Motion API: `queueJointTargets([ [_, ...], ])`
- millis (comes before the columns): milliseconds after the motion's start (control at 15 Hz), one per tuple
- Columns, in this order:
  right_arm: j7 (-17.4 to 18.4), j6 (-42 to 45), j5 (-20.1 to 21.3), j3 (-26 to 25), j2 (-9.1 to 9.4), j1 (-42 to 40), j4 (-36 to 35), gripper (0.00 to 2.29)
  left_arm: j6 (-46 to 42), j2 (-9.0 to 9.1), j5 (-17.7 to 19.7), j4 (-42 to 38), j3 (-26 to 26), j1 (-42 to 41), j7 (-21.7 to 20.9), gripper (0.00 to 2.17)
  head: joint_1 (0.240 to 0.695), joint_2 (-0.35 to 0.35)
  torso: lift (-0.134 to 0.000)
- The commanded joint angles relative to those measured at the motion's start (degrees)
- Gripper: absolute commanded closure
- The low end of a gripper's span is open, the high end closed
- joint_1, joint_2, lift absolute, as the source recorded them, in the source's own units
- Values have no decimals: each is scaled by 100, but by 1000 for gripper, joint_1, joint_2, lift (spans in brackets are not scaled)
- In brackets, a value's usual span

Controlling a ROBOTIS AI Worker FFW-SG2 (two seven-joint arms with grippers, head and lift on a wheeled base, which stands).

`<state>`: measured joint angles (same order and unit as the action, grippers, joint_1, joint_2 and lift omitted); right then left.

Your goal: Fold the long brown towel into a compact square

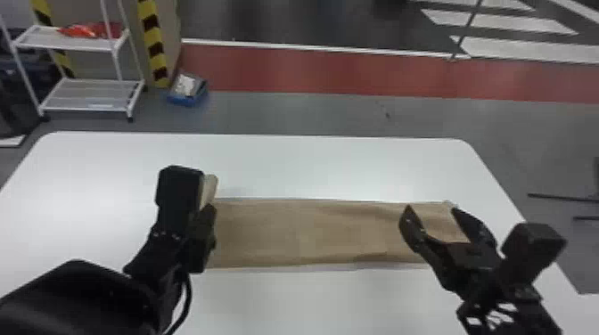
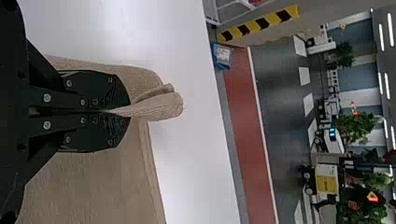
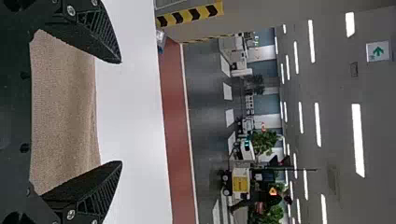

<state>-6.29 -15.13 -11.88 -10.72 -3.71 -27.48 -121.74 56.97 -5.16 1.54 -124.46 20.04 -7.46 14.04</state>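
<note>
Beyond the white table [image 1: 312, 303] run a grey floor and a red strip [image 1: 285, 69], with a white shelf [image 1: 84, 96] off to the left; on the table the towel [image 1: 303, 231] lies as a long band, its long axis running left to right across the robot's front, nearly in line with the far edge. The left gripper [image 2: 126, 113] is clenched on cloth by the towel's left end, a doubled tuft poking past its tips; the right gripper [image 1: 431, 208] hangs over the right end, fingers spread wide, nothing pinched between them.

The next fold probably turns on that long axis: the left arm is nearer the left end and has it in hand, and the rest of the band stretches away to its right; so the held end likely needs lifting and carrying rightward, over the towel; a narrow pinch could let the loose corner trail or skew.
</note>
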Motion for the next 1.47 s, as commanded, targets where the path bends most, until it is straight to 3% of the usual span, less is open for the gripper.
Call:
queueJointTargets([
  [0, 5, -30, -69, 132, -121, 296, 274, 124, 47, 270, -233, 141, 799, 245, 292, 1946, 695, -206, -118],
  [133, 181, -47, -104, 211, -121, 340, 283, 124, -58, 437, -250, 396, 1256, 456, 643, 1848, 695, -254, -118],
  [200, 181, -47, -113, 211, -121, 375, 283, 124, -269, 531, -215, 545, 1388, 482, 714, 1521, 695, -273, -118],
  [267, 199, -65, -122, 202, -121, 401, 283, 124, -568, 531, -118, 756, 1467, 482, 714, 606, 695, -309, -118],
  [333, 269, -65, -131, 202, -130, 419, 291, 124, -761, 531, 128, 879, 1467, 491, 599, -2, 695, -322, -118],
  [467, 269, -135, -157, 193, -147, 437, 283, 124, -955, 531, 752, 994, 1336, 508, 239, -2, 695, -350, -118],
  [533, 269, -135, -157, 211, -147, 437, 283, 124, -1025, 531, 804, 1002, 1336, 508, 230, 26, 695, -350, -118],
  [733, 260, -170, -157, 299, -147, 533, 371, 124, -1201, 531, 690, 985, 1300, 403, 353, 29, 695, -350, -118],
  [867, 172, -311, -140, 483, -147, 683, 555, 130, -1500, 508, 92, 958, 1186, 174, 556, 29, 695, -350, -118],
  [1000, 93, -557, -43, 712, -121, 700, 608, 151, -2431, 191, -31, 888, 756, -177, 626, 29, 695, -329, -118],
  [1200, -30, -786, 36, 958, -68, 700, 713, 215, -3837, -195, -66, 941, 123, -652, 661, 43, 695, -232, -118],
  [1267, -39, -891, 115, 1072, -51, 700, 704, 218, -4031, -354, -180, 976, 44, -731, 731, 43, 695, -164, -118],
  [1400, -39, -926, 142, 1204, -42, 691, 748, 221, -4277, -494, -408, 1082, 17, -836, 854, 39, 695, -104, -118],
])
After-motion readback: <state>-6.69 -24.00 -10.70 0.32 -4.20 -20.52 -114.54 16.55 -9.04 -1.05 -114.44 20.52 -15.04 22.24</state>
